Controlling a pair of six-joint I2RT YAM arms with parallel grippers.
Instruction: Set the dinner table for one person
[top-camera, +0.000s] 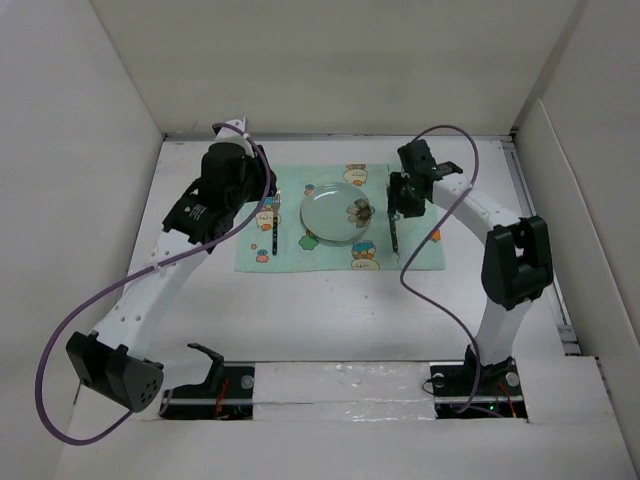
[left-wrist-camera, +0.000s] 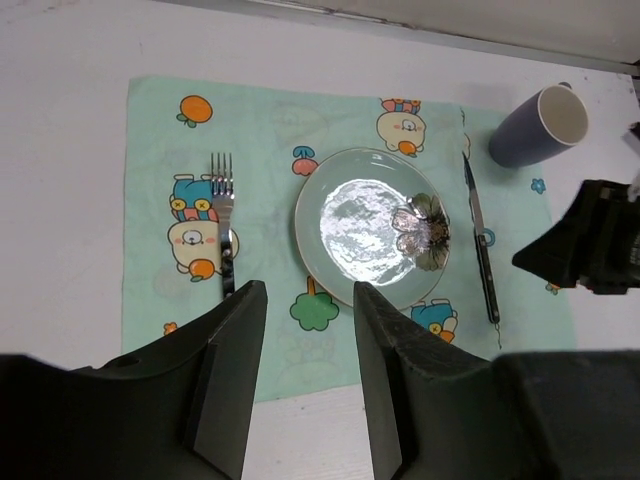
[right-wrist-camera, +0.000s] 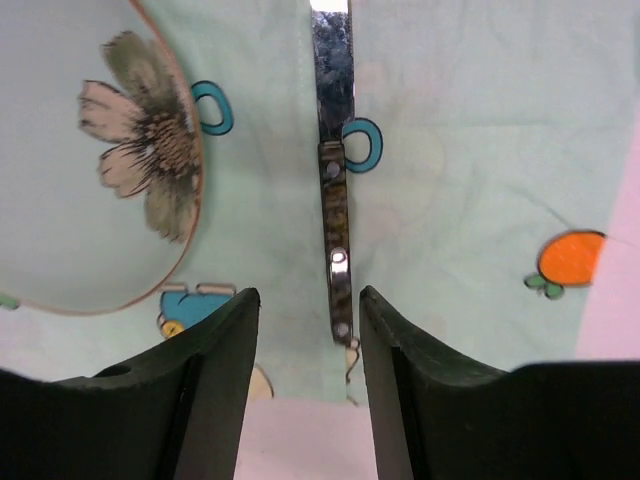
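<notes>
A: Top external: where is the big flat white dinner table (top-camera: 330, 310)?
B: Under both arms. The green cartoon cloth mat (top-camera: 320, 258) lies on its far half.
A: Grippers?
B: Left gripper (left-wrist-camera: 310, 300) and right gripper (right-wrist-camera: 308, 300) have fingers apart, holding nothing.

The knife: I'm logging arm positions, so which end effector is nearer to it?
Right. The right end effector hovers directly over the knife handle; the left end effector is beside the fork, across the plate from it.

The white dinner table (top-camera: 330, 320) carries a mint-green cartoon-printed placemat (top-camera: 300, 258), lying flat at upper centre.
</notes>
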